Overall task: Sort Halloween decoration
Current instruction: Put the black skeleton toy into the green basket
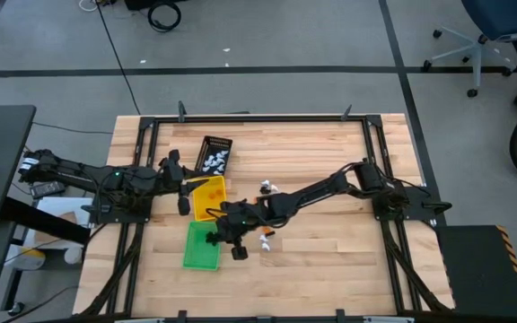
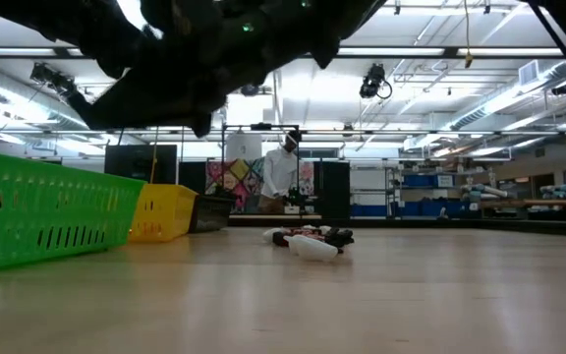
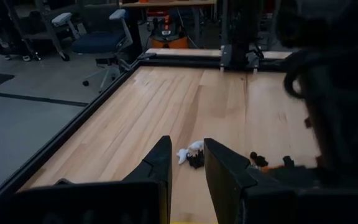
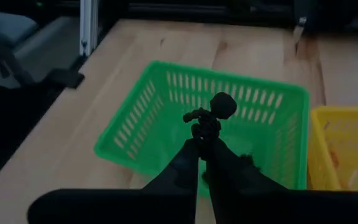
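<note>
Above the green tray's (image 4: 135, 118) rim, right gripper (image 4: 202, 149) pinches black trinket (image 4: 211, 115); left gripper's (image 3: 187, 163) jaws spread.

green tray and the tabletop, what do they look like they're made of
Green tray: likely moulded plastic, going by its uniform bright colour and slotted lattice walls. Tabletop: wood, seemingly butcher-block, with visible grain and jointed light strips; the finish looks smooth, possibly sealed.
</note>
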Available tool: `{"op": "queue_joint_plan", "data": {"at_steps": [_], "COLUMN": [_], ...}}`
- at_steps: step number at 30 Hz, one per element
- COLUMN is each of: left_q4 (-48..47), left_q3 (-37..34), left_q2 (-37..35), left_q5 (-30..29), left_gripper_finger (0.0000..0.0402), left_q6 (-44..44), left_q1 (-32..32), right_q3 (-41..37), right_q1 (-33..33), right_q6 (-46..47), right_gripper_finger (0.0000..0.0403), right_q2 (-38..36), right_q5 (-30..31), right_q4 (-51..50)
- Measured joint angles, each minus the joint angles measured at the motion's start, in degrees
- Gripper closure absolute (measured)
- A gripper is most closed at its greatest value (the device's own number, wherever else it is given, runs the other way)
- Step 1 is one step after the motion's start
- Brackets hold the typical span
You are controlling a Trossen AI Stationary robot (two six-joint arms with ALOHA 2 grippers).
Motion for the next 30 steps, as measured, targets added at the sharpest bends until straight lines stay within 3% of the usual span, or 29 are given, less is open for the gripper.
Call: {"op": "queue_joint_plan", "data": {"at_steps": [16, 19, 30], "left_q4": [-0.24, -0.31, -1.00], "left_q3": [0.00, 0.00, 0.00], "left_q2": [0.26, 0.26, 0.26], "left_q5": [0.00, 0.00, 0.00], "left_gripper_finger": [0.0333, 0.0333, 0.0333], "left_q6": [0.02, 0.06, 0.42], "left_q1": [0.00, 0.00, 0.00], "right_q3": [0.03, 0.03, 0.06], "right_q1": [-1.37, -1.97, -1.71], "right_q6": [1.67, 1.46, 5.01], "right_gripper_finger": [0.0253, 0.0247, 0.0243], "right_q2": [0.38, -1.09, -5.02], "right_q5": [-1.62, -0.72, 14.04], "right_q4": [0.41, -4.65, -31.04]}}
